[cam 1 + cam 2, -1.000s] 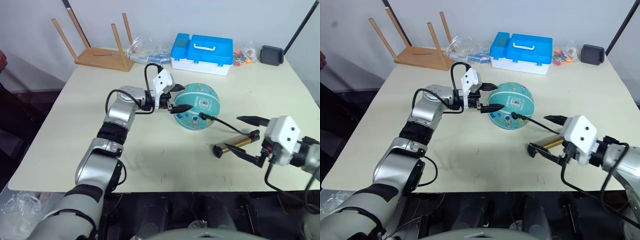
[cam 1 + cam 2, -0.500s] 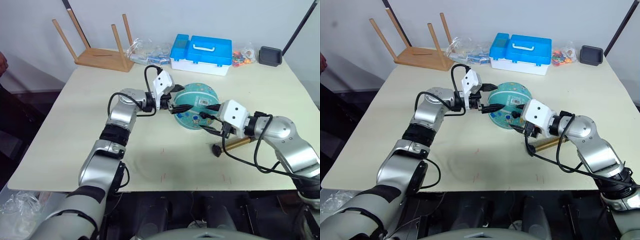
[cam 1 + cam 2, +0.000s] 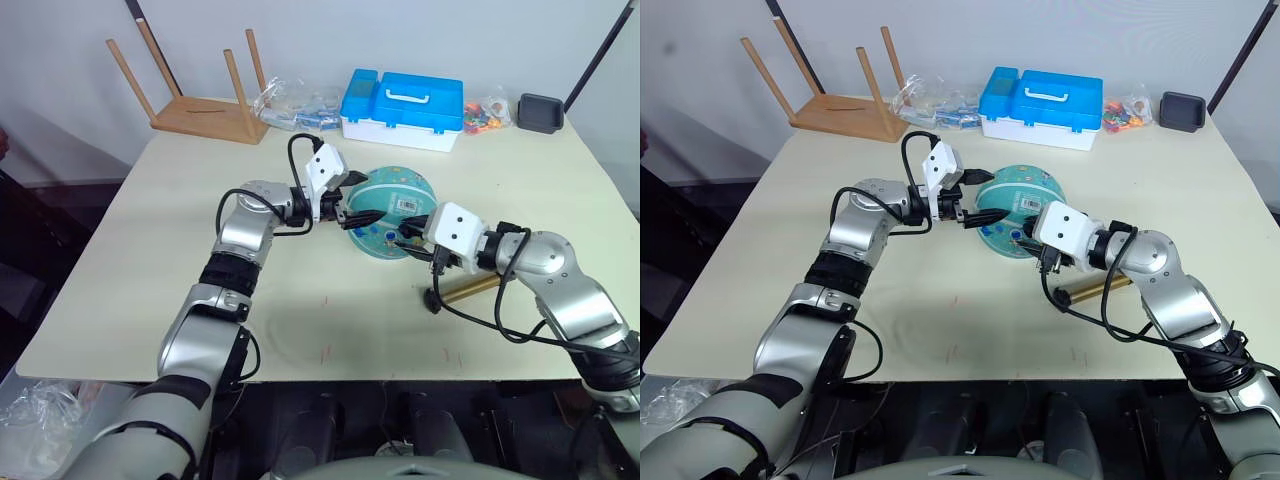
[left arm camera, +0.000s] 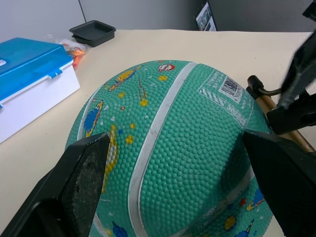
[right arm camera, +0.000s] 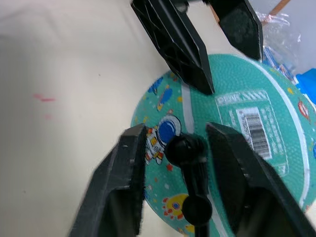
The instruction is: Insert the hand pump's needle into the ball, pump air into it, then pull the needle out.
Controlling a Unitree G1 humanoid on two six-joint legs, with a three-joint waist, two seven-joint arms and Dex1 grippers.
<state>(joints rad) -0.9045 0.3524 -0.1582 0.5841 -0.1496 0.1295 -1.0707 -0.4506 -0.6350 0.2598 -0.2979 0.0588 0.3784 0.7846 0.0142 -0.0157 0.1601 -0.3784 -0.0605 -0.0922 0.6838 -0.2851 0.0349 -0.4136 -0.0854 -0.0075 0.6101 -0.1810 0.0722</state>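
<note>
The teal ball (image 3: 392, 210) rests mid-table, barcode label up. My left gripper (image 3: 357, 198) is open, with its fingers (image 4: 84, 173) wide apart on either side of the ball's left flank. My right gripper (image 5: 176, 131) is closing at the ball's front right. It straddles the black fitting (image 5: 185, 148) of the needle, which stands on the ball's skin; the metal pin itself is hidden. The thin black hose (image 5: 197, 197) runs back from the fitting. The amber hand pump (image 3: 472, 287) lies on the table under my right forearm, its black handle (image 3: 433, 298) to the left.
A blue-and-white plastic case (image 3: 405, 105) stands at the back, with an upturned wooden stool (image 3: 205, 112) and plastic bags (image 3: 295, 98) to its left. A black tray (image 3: 543, 108) and small colourful bits (image 3: 487, 110) lie at the back right.
My right arm has swung in from the table's front right to the ball, and its fingers now stand around the needle's fitting. The left gripper and the ball have stayed put.
</note>
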